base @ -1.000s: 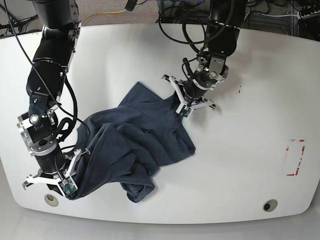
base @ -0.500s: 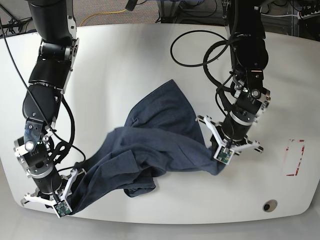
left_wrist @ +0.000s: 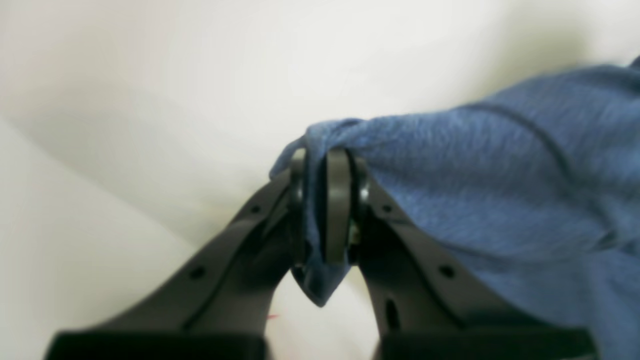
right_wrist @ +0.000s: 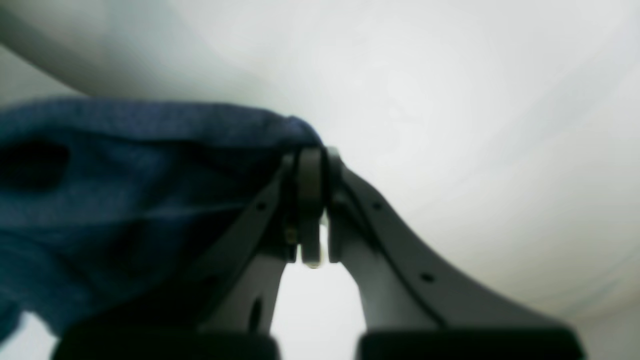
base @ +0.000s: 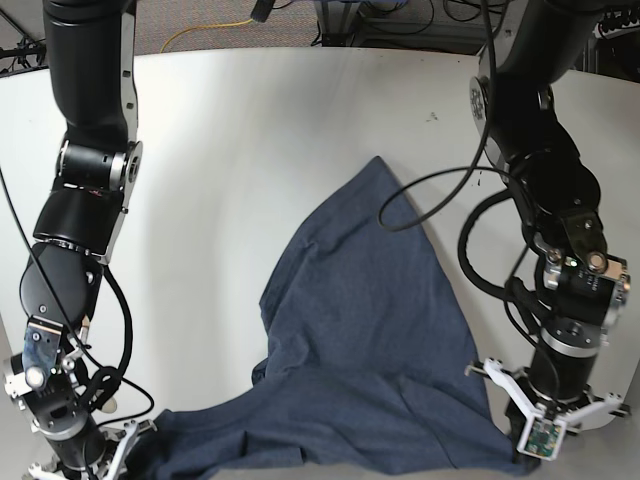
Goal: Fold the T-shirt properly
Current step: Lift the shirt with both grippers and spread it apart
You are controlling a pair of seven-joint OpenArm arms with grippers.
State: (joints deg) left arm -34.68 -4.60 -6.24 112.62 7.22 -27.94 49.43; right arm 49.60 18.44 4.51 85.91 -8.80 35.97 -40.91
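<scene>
Two tools clenched on shirt [base: 360, 330]: left tool [left_wrist: 325, 210] w/ thin corner bite, right tool [right_wrist: 310, 205] prob. same; hem could slip, worktop [base: 230, 130] edge close.

T-shirt [base: 365, 340] on table [base: 230, 160] | stretched between left tool [left_wrist: 325, 210] and right tool [right_wrist: 310, 205], apparently at near edge

Dark navy heathered T-shirt [base: 365, 330]; white table [base: 230, 150]; black fingers [left_wrist: 337, 205].

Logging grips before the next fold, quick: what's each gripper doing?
Left gripper: shut on the T-shirt, pinching an edge.
Right gripper: shut on the T-shirt, fabric bunched at its tips.
</scene>
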